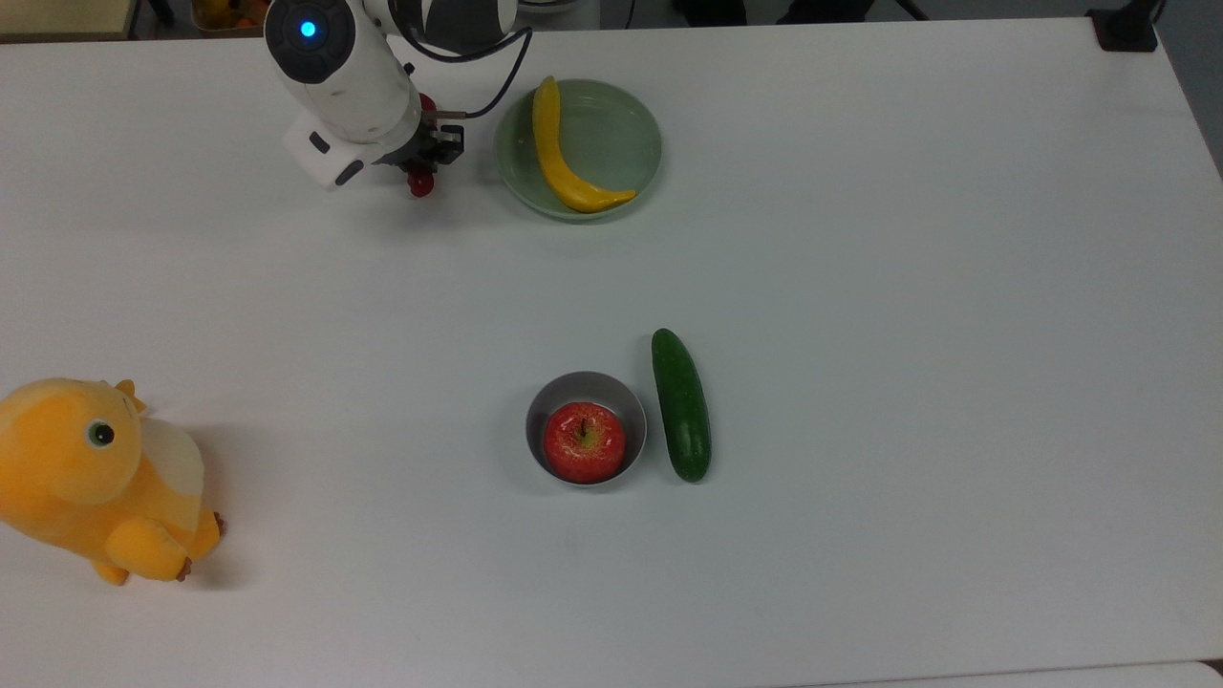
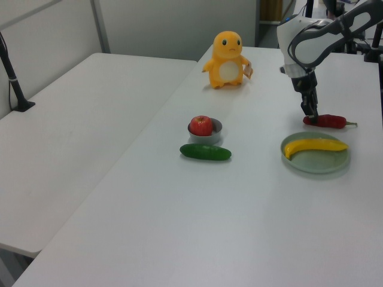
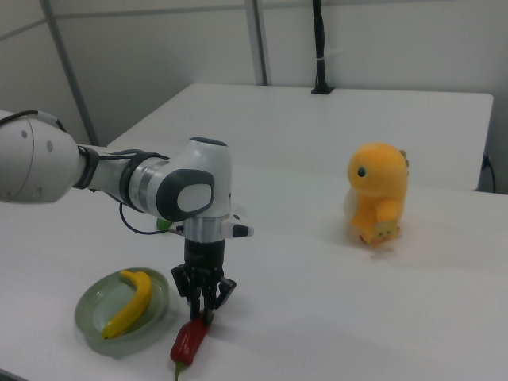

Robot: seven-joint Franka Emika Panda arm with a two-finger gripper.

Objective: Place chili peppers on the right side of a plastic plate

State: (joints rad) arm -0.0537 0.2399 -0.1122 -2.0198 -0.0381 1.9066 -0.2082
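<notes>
Top view: our hand [image 1: 423, 164] sits low over the chili [image 1: 418, 183], just beside the plate [image 1: 626, 143]. Left view: the chili [image 2: 327, 121] lies on the desk [image 2: 239, 197]. Right view: fingers narrowly pinch its tip, so we judge lifting and placing remain.

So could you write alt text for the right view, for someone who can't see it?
A white robot arm's gripper reaches down onto a red chili pepper lying on a white table, right of a pale green plate holding a yellow fruit. An orange plush toy stands beyond.
</notes>
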